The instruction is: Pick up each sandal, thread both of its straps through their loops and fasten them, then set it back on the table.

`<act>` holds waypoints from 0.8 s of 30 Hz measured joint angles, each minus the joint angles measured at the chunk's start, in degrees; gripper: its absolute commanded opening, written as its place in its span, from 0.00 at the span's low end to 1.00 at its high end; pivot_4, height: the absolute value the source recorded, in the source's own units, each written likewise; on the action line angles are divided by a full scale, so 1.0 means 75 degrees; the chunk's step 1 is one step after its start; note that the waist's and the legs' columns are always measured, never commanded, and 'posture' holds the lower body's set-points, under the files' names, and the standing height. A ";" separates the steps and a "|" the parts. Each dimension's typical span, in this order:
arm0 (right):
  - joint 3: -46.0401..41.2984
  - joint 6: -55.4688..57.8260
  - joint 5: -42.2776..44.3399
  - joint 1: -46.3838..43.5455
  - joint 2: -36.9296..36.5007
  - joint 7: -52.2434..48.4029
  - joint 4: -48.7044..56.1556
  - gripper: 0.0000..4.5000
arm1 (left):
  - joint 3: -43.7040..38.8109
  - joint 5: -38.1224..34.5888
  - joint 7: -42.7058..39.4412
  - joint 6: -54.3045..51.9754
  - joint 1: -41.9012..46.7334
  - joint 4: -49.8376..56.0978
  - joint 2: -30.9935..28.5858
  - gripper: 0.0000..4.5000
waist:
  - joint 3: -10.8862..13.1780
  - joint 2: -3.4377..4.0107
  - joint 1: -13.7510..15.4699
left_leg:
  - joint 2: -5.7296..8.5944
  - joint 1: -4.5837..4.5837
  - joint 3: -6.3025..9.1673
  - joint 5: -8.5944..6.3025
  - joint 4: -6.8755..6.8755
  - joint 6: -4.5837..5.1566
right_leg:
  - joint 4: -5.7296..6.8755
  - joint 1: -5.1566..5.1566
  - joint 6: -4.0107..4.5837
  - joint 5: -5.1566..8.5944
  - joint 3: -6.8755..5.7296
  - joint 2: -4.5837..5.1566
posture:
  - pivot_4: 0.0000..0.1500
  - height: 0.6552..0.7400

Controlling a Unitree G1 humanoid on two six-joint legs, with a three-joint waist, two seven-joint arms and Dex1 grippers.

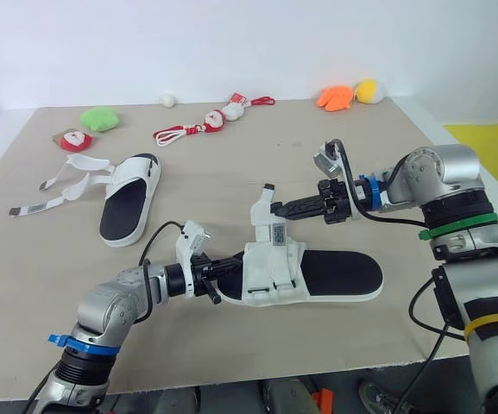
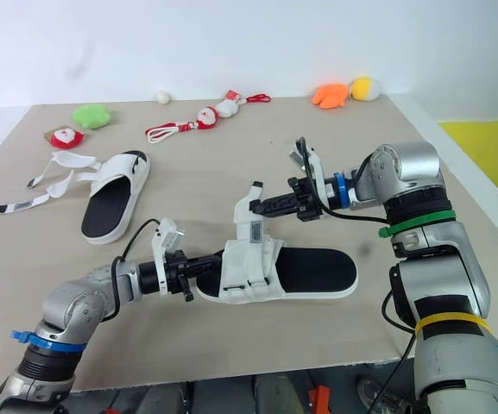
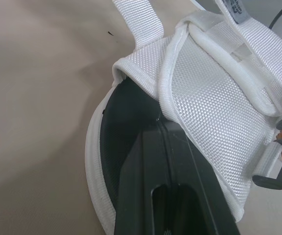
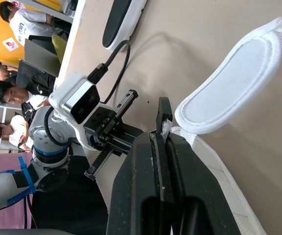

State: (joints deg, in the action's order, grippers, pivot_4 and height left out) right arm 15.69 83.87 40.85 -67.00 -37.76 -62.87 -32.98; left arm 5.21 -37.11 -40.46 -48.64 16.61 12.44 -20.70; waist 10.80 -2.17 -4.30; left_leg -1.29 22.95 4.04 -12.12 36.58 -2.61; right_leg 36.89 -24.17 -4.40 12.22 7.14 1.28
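Near sandal (image 1: 335,274) flat mid-table, long axis left-right, toe toward left arm. Left gripper (image 1: 228,267) clenched on toe-end edge. Right gripper (image 1: 288,207) pinches raised strap (image 1: 264,207) above upper. Second sandal (image 1: 128,205) far left, straps undone.

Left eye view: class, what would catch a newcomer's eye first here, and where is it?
The white sandal at the table's near middle stands out: the left gripper pinches its strapped end while the right gripper holds one strap raised. A second sandal lies to the left with its straps spread loose, and small toys dot the far edge.
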 measured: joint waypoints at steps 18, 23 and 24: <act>0.0046 -0.0265 -0.0912 0.0004 0.0000 -0.0546 -0.0274 0.03 | -0.0004 -0.0003 0.0006 -0.0001 -0.0009 0.0003 0.0024 0.00 | 0.0000 0.0000 -0.0003 | 0.0002 0.0001 0.0000 0.0000 0.0000 0.0000 | 0.0000 -0.0001 -0.0002 -0.0001 0.0000 0.0001 | 1.00 1.00; 0.0158 -0.0446 -0.1155 0.0077 0.0080 -0.0646 -0.0310 0.03 | -0.0007 -0.0004 0.0010 -0.0004 -0.0011 0.0003 0.0037 0.00 | 0.0000 0.0001 -0.0003 | 0.0002 0.0001 0.0000 0.0000 0.0001 -0.0001 | 0.0000 0.0000 -0.0005 -0.0003 0.0000 0.0001 | 1.00 1.00; 0.0189 -0.0458 -0.1171 0.0089 0.0086 -0.0650 -0.0310 0.03 | -0.0009 -0.0004 0.0009 -0.0005 -0.0013 0.0003 0.0040 0.00 | 0.0000 0.0001 -0.0004 | 0.0001 0.0001 0.0000 0.0000 0.0001 -0.0001 | 0.0000 0.0000 -0.0005 -0.0003 0.0000 0.0001 | 1.00 1.00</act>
State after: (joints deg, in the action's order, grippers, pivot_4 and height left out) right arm 17.11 80.43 32.07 -66.33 -37.12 -67.74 -35.30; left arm 5.14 -37.14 -40.39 -48.67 16.52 12.46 -20.40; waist 10.80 -2.17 -4.33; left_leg -1.28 22.95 4.05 -12.12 36.58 -2.61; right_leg 36.89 -24.17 -4.43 12.20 7.14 1.28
